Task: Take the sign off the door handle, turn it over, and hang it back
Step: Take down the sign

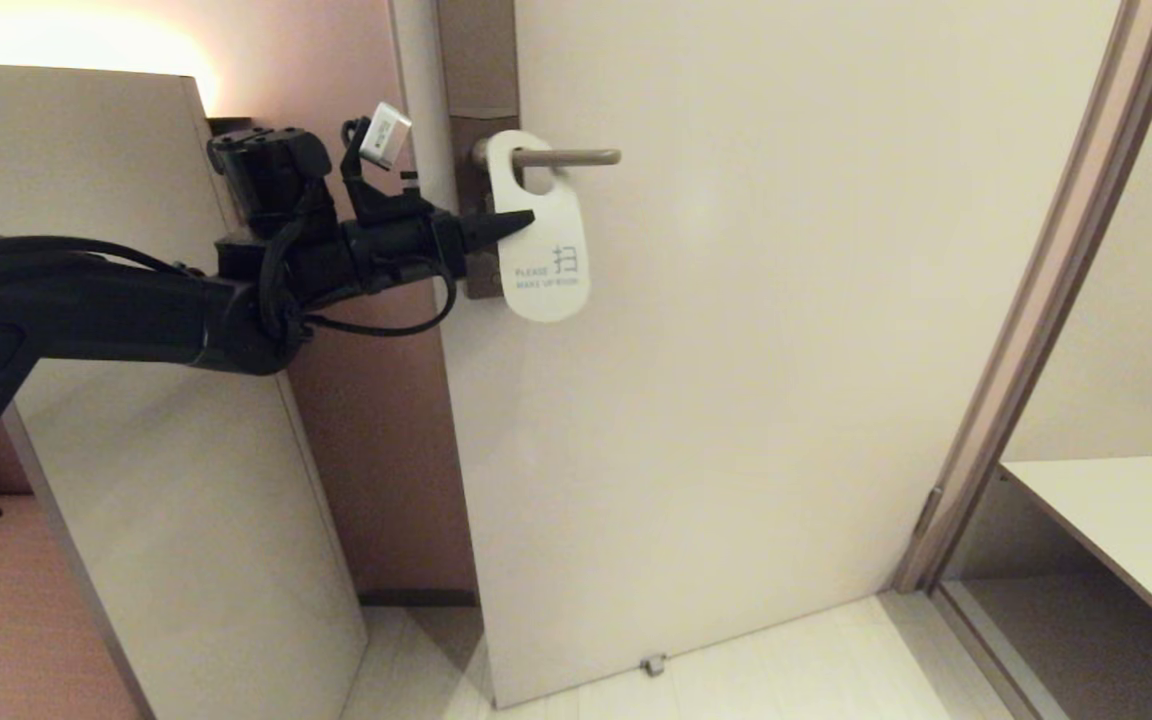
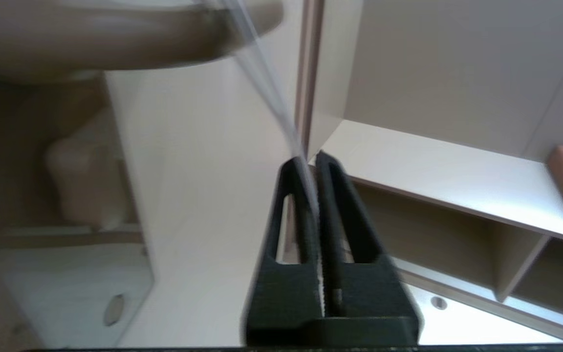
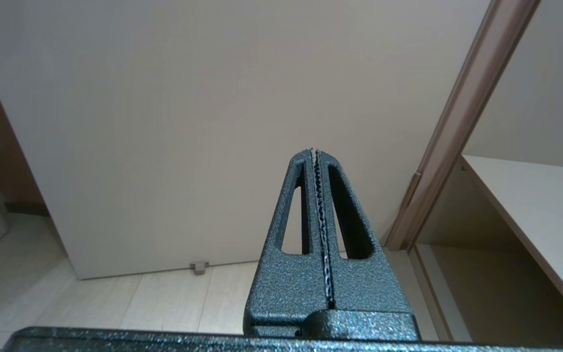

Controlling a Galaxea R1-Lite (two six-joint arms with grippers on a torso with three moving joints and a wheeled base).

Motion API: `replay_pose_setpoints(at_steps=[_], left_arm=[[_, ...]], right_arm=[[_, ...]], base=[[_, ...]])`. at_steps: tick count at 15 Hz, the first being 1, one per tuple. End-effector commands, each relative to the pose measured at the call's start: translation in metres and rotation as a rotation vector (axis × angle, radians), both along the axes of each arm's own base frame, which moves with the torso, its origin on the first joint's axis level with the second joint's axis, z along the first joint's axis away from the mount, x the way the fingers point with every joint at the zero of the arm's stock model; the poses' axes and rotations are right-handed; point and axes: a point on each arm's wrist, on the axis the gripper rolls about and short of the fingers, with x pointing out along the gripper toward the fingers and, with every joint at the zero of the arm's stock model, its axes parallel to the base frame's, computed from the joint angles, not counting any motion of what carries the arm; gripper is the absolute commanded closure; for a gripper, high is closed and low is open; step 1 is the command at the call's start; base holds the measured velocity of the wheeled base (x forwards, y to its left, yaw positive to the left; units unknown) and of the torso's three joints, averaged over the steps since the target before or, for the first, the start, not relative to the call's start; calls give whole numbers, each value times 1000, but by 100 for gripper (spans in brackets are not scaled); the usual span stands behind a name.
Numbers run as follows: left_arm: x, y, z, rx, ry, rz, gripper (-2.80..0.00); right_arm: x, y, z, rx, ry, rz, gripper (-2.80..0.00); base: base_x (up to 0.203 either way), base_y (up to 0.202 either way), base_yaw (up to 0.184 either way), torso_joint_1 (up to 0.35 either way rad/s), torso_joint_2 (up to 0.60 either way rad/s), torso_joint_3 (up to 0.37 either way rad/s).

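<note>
The left hand (image 1: 521, 219) is closed on the left edge of the sign (image 1: 546, 250), pinched thinly between its fingers (image 2: 293, 205). The sign is hung by its hole on the door handle (image 1: 576, 157), white "MAKE UP ROOM" side outward, seemingly tilted slightly. The right hand (image 3: 314, 152) is held shut, low before the door (image 1: 786, 350).

Pale cream door (image 1: 736, 400) as landmark, small metal doorstop (image 1: 652, 664) at its foot, brown door frame (image 1: 1036, 300) along its right edge, white shelf (image 1: 1126, 530) beyond the frame, tall pale cabinet panel (image 1: 136, 450) left of the door
</note>
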Motion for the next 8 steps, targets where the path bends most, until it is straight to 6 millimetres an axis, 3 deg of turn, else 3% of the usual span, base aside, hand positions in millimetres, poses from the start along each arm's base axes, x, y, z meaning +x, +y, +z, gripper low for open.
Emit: replay_pose_setpoints(at_steps=[1,8], left_arm=[[-1,1,2,-1,-7,-4,0],[-2,2,0,14,-32,30,0]], right_arm=[[0,0,0,-1,1,0,0],[0,0,0,-1,1,0,0]], base=[[0,0,0,0,0,0],[0,0,0,0,0,0]])
